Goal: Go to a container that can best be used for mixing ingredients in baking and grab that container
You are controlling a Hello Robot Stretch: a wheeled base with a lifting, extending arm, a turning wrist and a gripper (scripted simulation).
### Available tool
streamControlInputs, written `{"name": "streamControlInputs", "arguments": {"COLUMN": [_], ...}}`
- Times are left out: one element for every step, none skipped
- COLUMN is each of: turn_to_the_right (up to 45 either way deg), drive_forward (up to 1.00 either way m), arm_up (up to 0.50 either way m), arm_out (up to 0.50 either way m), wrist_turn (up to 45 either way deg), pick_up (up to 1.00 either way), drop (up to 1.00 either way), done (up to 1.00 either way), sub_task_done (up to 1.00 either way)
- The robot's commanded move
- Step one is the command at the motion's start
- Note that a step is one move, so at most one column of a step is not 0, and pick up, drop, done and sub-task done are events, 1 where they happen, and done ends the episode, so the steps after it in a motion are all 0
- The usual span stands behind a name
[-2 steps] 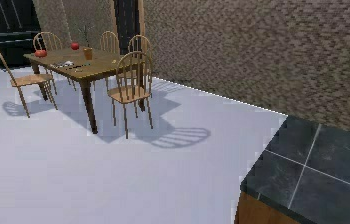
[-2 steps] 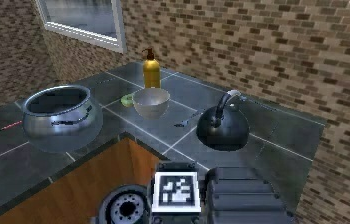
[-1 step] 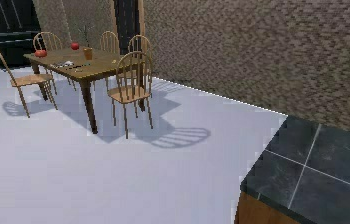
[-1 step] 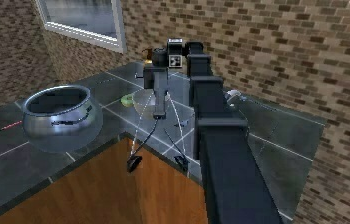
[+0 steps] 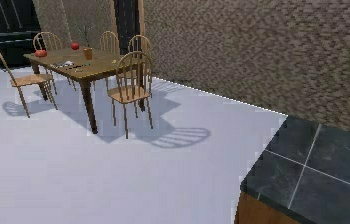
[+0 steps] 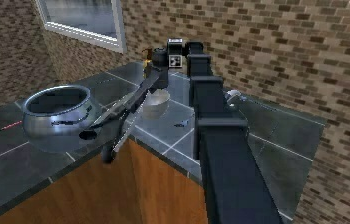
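The shiny round steel bowl (image 6: 58, 112) looks rigid, fairly light and slippery, so I judge its thin rim the best hold; it sits on the dark tiled counter (image 6: 3, 150) near the corner; my gripper (image 6: 155, 60) hangs farther in over that counter, apart from the bowl; I cannot tell whether its fingers are spread or hold anything.

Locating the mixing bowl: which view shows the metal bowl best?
The arm side view: the metal bowl stands on the dark counter, left of the arm. The forward view offers the counter's corner.
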Motion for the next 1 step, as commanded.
{"name": "streamControlInputs", "arguments": {"turn_to_the_right": [0.0], "drive_forward": [0.0], "arm_up": [0.0], "arm_out": [0.0], "wrist_turn": [45.0], "pick_up": [0.0], "drop": [0.0], "done": [0.0], "sub_task_done": [0.0]}}
